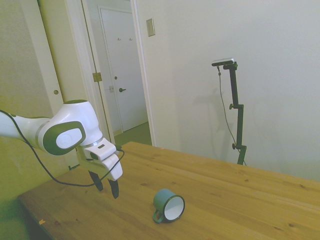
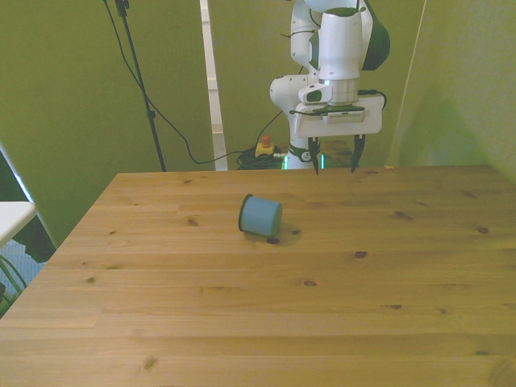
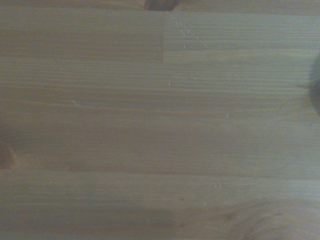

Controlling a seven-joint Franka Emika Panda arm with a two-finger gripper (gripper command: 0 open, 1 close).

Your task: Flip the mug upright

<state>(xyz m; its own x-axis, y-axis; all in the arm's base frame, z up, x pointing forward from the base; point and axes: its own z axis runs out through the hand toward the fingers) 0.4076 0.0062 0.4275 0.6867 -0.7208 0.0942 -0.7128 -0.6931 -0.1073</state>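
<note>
The teal mug (image 1: 168,205) lies on its side on the wooden table (image 1: 240,200), its white inside and dark rim turned toward the side camera and its small handle down against the wood. The front view shows its closed bottom (image 2: 260,215). My gripper (image 1: 106,188) hangs open above the table, well apart from the mug and nearer the robot's base, with nothing between its fingers. In the front view the gripper (image 2: 334,156) is above the table's far edge, toward the front view's right of the mug. The wrist view holds only bare wood grain (image 3: 160,120).
A closed white door (image 1: 122,70) and a wall stand beyond the table in the side view. Cables (image 2: 173,129) hang behind the table's far edge in the front view. A white surface (image 2: 12,216) juts in at the front view's left edge.
</note>
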